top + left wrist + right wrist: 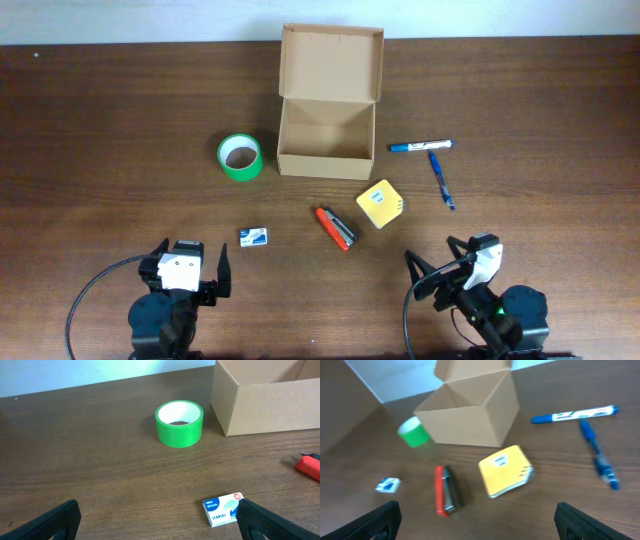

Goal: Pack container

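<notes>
The container [325,166] is a tan cardboard box at the table's far middle, its flap lid standing open behind it and its inside bare. It also shows in the left wrist view as a box wall [265,405] and in the right wrist view nearly whole. My left gripper [192,262] [160,521] hovers open near the front left edge with nothing between its fingers. A small white and blue staples box [222,509] lies just beyond its right finger. At the front right, my right gripper [437,258] [480,521] is open and holds nothing.
A green tape roll [240,157] [179,422] [414,433] stands left of the box. In front lie a red and black stapler [335,227] [446,490] and a yellow notepad [380,203] [505,470]. A blue marker [420,146] and blue pen [441,178] lie to the right.
</notes>
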Controlling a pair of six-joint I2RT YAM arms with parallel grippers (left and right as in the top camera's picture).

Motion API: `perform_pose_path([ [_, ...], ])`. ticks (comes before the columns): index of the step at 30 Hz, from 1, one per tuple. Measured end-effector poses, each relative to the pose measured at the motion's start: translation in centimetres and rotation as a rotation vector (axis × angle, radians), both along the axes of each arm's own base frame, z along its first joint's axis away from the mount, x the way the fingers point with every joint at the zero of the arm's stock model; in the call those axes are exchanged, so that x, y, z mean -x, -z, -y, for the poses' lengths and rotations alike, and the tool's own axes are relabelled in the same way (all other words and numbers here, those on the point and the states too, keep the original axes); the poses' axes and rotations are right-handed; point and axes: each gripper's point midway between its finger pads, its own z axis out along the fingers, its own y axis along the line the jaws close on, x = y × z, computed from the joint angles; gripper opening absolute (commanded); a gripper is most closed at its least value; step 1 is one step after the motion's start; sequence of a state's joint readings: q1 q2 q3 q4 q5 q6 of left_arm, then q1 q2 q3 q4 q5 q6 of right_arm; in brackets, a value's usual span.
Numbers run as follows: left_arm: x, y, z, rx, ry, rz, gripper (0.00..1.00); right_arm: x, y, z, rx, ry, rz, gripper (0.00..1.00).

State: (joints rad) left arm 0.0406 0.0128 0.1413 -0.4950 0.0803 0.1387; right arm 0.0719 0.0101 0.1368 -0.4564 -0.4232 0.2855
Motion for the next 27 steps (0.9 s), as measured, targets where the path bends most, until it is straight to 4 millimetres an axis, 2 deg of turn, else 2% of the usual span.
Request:
perform_pose_path([
  [3, 0.0, 0.0, 0.0, 0.0, 0.001, 0.0, 1.0, 0.0, -0.7, -0.5, -0.039, -0.025, 0.014, 0.99],
  [8, 0.0, 0.0, 0.0, 0.001, 0.003, -0.001, 1.0, -0.3, -3.4, -1.1, -0.075, -0.058, 0.124, 0.99],
  [15, 0.0, 0.0, 0.1, 0.001, 0.003, -0.001, 1.0, -0.6, -4.2, -1.3, -0.079, -0.068, 0.104, 0.99],
  [21, 0.0, 0.0, 0.1, 0.001, 0.003, -0.002, 0.99, -1.8, -8.4, -1.4, -0.047, -0.076, 0.108, 0.99],
  [27, 0.0, 0.0, 0.1, 0.001, 0.003, -0.002, 1.0, -5.3, -12.9, -1.7, 0.006, -0.092, 0.042, 0.99],
])
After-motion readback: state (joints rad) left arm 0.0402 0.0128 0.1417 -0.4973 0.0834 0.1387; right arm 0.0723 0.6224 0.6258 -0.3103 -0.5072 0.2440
